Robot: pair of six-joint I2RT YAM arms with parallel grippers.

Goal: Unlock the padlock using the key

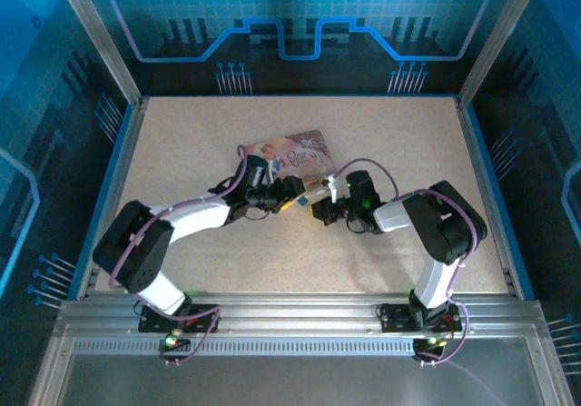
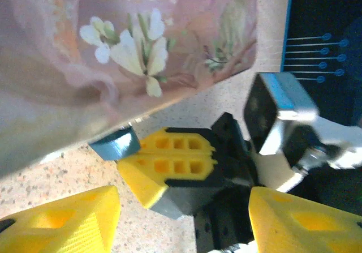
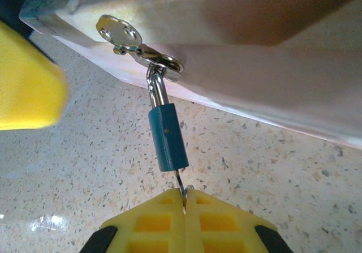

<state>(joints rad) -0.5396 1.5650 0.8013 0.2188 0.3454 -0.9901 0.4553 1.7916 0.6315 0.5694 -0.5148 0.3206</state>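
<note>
Key at the padlock on the pink tin
Lid script is too blurred to read. The right pincer is pressed together on the key, which meets the blue padlock's base; the left pincer is spread wide beside the tin.

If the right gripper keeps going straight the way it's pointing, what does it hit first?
The padlock. It sits just ahead of the right gripper, whose shut fingertips pinch the key that reaches the padlock's near end. Behind the padlock is the tin.
</note>
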